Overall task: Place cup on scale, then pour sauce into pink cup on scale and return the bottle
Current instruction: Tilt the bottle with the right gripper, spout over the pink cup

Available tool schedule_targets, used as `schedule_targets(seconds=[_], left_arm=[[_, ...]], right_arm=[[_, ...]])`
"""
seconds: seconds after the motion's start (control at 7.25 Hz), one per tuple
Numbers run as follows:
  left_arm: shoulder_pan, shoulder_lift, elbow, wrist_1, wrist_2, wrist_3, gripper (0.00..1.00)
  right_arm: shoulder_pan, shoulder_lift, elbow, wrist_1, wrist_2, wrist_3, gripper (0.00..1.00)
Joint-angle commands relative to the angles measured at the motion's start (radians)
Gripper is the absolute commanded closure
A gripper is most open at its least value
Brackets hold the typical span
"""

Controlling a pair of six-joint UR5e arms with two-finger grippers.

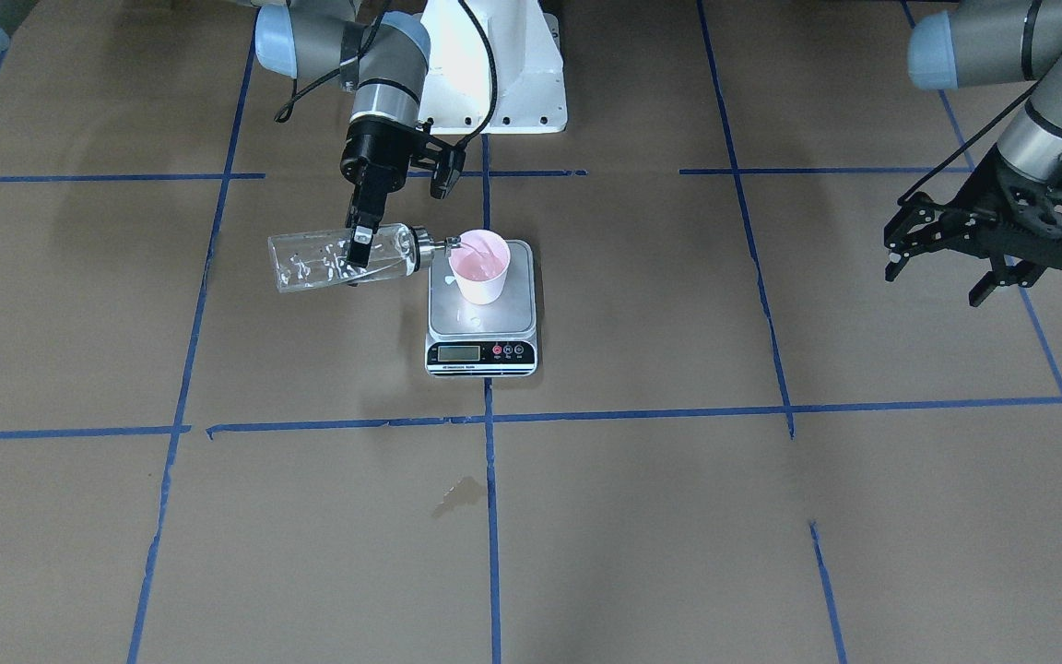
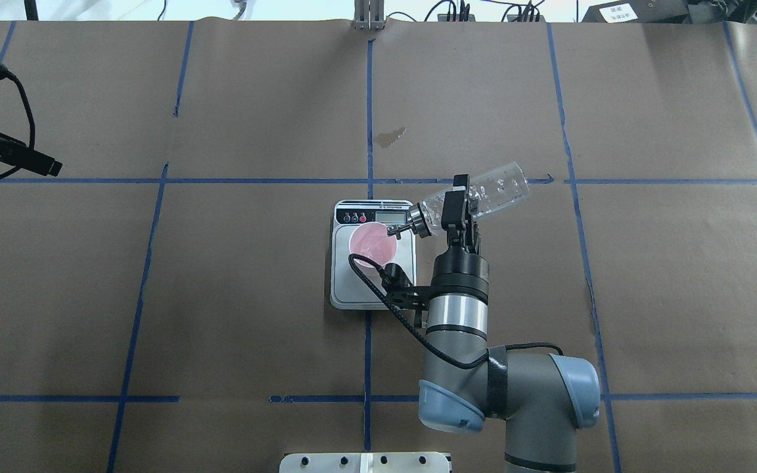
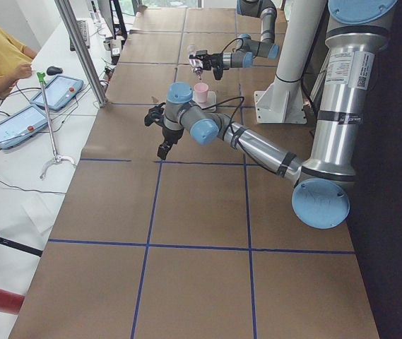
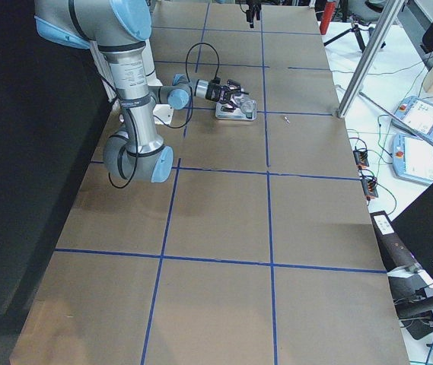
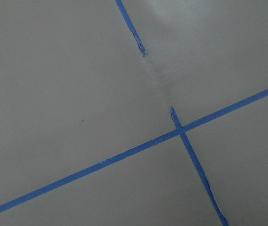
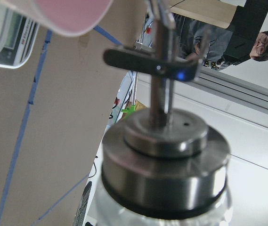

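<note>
Quick status from my console, going left to right across the overhead cam.

Far left: the left gripper (image 1: 935, 277) hangs over the paper-covered table (image 2: 253, 328), well away from everything. Its fingers are spread wide with nothing between them. Its wrist cam only gives me brown paper and a crossing of blue tape lines (image 5: 178, 129).

Middle: the scale (image 2: 372, 292) sits flat right on the centre tape line, display strip on the far side from the robot. The cup (image 2: 372, 244) stands upright on the platform, towards the display end, with the pink inside facing up.

Just right of that: the bottle (image 2: 493, 190) is up in the air, tipped almost onto its side. Its base points away to the right and its metal pourer spout (image 2: 397, 230) sits right at the cup's rim, over the opening. The sauce (image 1: 310, 275) is clear, and I can only make out glints along the low side of the glass. I can't tell from any feed whether a stream is actually coming out.

The right gripper (image 2: 460, 210) is clamped across the bottle's body just behind the neck, one finger on each side. The right wrist cam is basically all spout and black neck ring, with the cup's edge in the top corner.

Further back there's a small dark stain (image 2: 391, 136) on the paper by the centre line.
</note>
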Motion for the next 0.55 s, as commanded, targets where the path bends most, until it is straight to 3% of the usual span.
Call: schedule_targets(seconds=[0.0,0.41], left_arm=[[-0.002,-0.001,-0.004,-0.002,0.0,0.0,0.0],[-0.006,-0.003,-0.01,0.0,0.0,-0.002,0.0]], right_arm=[[-0.004,-0.008,-0.003,0.007,0.002,0.129,1.0],[-0.024,-0.007,0.006,0.009,0.031,0.527,1.0]])
